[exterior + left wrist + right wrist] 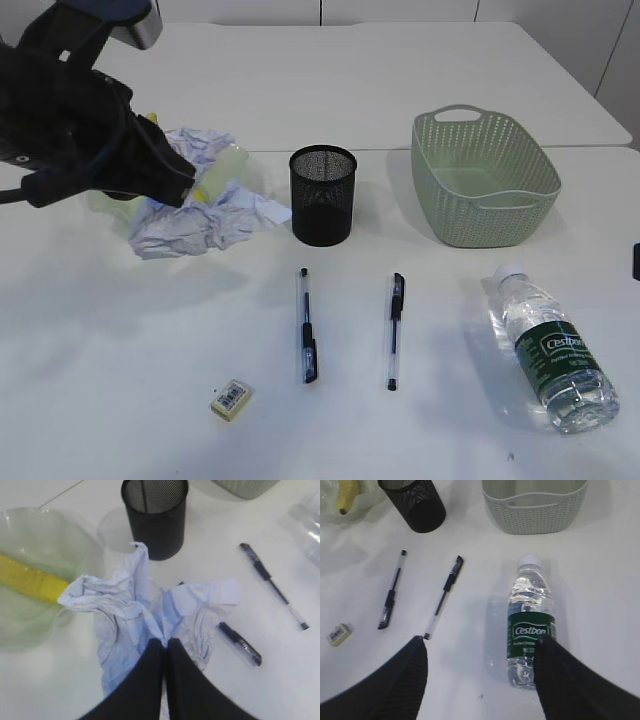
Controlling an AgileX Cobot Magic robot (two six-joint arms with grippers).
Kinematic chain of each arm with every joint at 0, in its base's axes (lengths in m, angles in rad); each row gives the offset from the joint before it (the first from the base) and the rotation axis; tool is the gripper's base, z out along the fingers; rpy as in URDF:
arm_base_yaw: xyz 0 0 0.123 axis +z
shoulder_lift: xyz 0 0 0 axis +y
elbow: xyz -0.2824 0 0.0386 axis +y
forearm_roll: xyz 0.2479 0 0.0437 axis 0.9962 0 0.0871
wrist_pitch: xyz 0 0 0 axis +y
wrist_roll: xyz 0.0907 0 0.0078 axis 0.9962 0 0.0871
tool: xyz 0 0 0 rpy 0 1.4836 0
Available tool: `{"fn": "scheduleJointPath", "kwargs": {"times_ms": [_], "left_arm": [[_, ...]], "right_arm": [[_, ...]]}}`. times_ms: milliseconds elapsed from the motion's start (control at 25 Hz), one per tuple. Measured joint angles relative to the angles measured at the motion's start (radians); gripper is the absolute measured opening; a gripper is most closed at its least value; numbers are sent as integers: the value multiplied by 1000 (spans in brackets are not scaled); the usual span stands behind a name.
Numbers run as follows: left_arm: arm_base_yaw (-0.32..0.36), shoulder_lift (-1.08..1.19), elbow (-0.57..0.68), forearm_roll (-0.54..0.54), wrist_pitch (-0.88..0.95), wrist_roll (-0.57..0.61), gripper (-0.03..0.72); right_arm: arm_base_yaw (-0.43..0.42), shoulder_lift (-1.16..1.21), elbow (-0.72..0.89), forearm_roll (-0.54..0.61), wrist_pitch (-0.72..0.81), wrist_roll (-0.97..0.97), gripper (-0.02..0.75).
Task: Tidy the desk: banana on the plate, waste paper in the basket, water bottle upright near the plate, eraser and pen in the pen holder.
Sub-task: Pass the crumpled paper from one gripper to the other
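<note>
Here left gripper (pixel 165 647) pinched together on crumpled paper (pixel 135 610) just right of the plate (pixel 30 530), right gripper (pixel 480 660) spread apart above lying bottle (pixel 530 625).

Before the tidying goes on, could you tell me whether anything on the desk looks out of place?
The water bottle lies on its side rather than upright. Two pens and the eraser lie loose outside the pen holder. Crumpled paper hangs from the left gripper.
</note>
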Motion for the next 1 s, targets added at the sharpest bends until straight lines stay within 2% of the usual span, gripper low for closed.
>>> {"fn": "scheduleJointPath", "kwargs": {"times_ms": [400,600,760,1000], "left_arm": [[-151,0,-70,-93,-81,0,-22],[-214,0,-76,-98,-100,0,-22],[-233,0,-77,-111,-104,0,-22],[-234,0,-77,-132,-104,0,-22]], "right_arm": [[0,18,0,345,-39,-165,496],[0,90,0,635,-53,-326,496],[0,160,0,882,-66,-488,496],[0,289,0,1170,-50,-698,496]]}}
